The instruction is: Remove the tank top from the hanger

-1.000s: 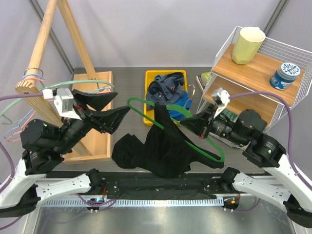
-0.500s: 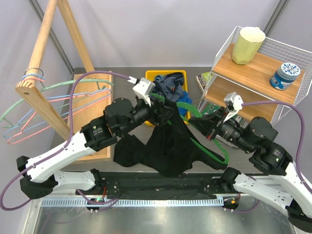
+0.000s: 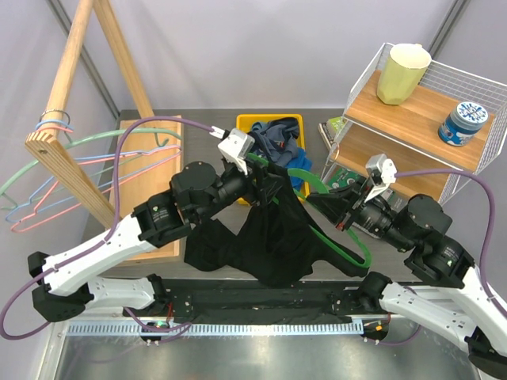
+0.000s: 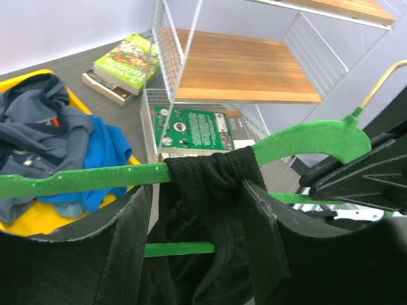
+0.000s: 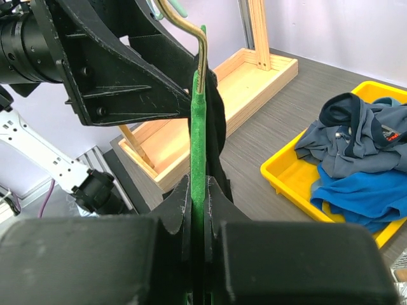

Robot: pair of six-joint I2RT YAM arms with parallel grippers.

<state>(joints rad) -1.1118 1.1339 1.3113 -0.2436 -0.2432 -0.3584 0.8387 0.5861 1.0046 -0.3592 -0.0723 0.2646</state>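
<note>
W/ right end effector (image 5: 198,185) clamped on green hanger (image 5: 198,114) & left end effector (image 4: 197,194) half-open astride bunched tank top (image 3: 273,237) strap (image 4: 213,175), weak pinch could slip or yank hanger loose.

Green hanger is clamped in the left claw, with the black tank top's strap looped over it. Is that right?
Not quite. It is the right claw, not the left, that is clamped on the green hanger; the right wrist view shows its fingers shut on the bar. The black tank top's strap is looped over the hanger, as you said.
</note>
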